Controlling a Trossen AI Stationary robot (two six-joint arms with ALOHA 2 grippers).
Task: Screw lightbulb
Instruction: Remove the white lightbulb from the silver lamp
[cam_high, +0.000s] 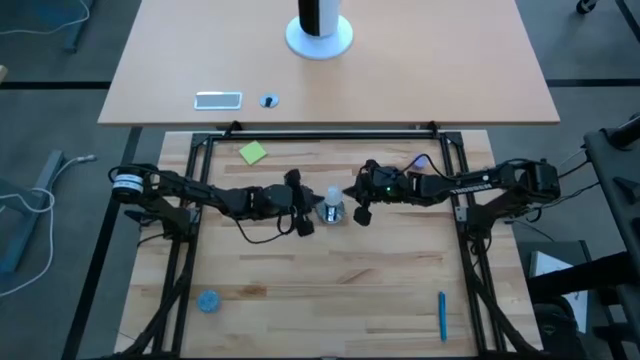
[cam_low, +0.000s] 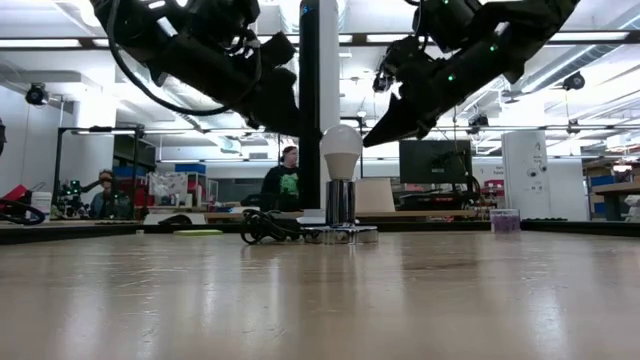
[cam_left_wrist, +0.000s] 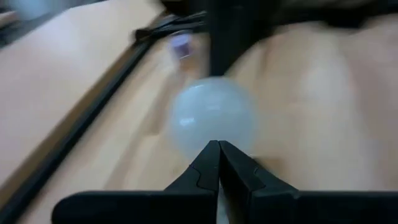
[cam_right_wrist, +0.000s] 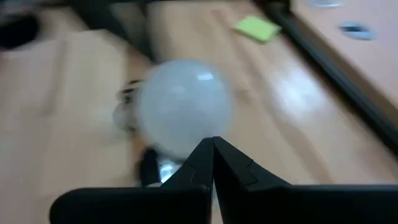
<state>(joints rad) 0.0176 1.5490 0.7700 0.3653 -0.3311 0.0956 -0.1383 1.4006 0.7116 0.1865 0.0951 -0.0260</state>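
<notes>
The whitish lightbulb (cam_high: 332, 194) stands upright, its narrow base in the shiny silver socket (cam_high: 332, 212) at the table's middle; the low view shows the bulb (cam_low: 340, 150) on the socket (cam_low: 340, 203). My left gripper (cam_high: 312, 204) is shut and points at the bulb from the table's left. My right gripper (cam_high: 352, 196) is shut and points at it from the right. In each wrist view the shut fingertips sit just short of the bulb (cam_left_wrist: 211, 118) (cam_right_wrist: 183, 106). In the low view both grippers hang at the bulb's height, a little apart from it.
A yellow-green note (cam_high: 253, 152) lies far left, a blue disc (cam_high: 208, 301) near left, a blue pen (cam_high: 441, 316) near right. The socket's black cord (cam_low: 262, 228) lies coiled to its left. A second table with a white stand (cam_high: 319, 35) lies beyond. People sit in the room behind (cam_low: 287, 180).
</notes>
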